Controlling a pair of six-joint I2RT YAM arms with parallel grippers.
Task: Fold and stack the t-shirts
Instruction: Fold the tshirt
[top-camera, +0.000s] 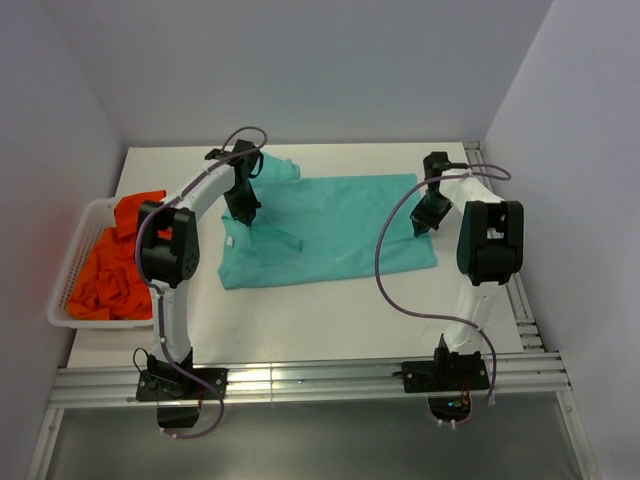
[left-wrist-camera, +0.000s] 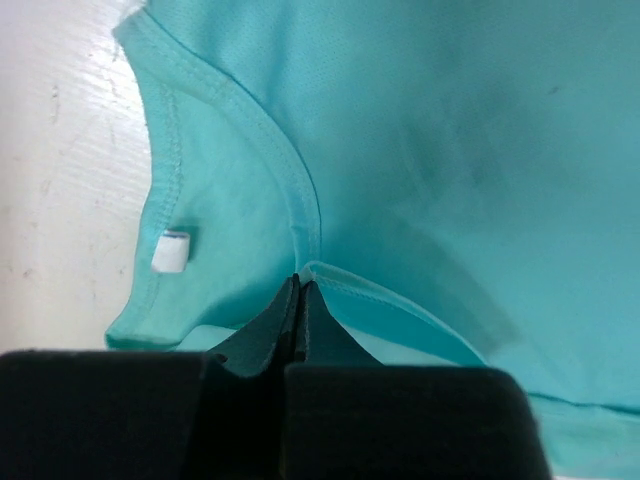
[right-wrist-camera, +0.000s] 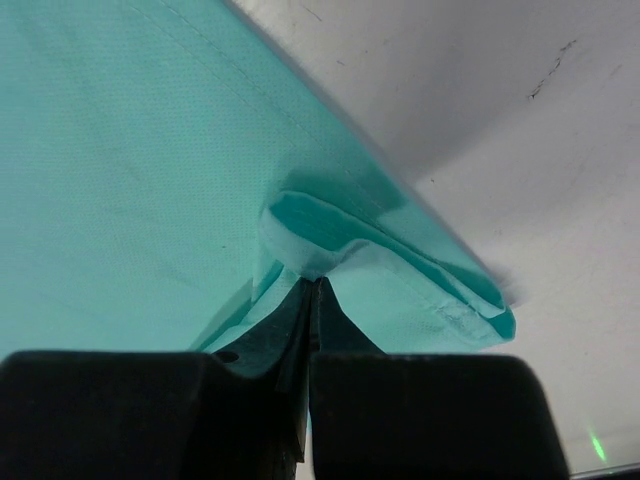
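The left gripper (left-wrist-camera: 300, 288) is clamped on a fold of the teal t-shirt (top-camera: 330, 225) at the collar seam, close to the white neck label (left-wrist-camera: 170, 250). The right gripper (right-wrist-camera: 315, 285) is pinched on a doubled hem at the shirt's right edge. Both arms reach forward with their wrists angled down. The shirt lies spread on the table (top-camera: 330, 315), one sleeve rumpled at the far left. Orange-red t-shirts (top-camera: 115, 265) are heaped in the white basket (top-camera: 62, 295) at the left edge.

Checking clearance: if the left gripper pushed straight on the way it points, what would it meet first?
The teal t-shirt that the left gripper pinches; the table likely lies right beneath the cloth.
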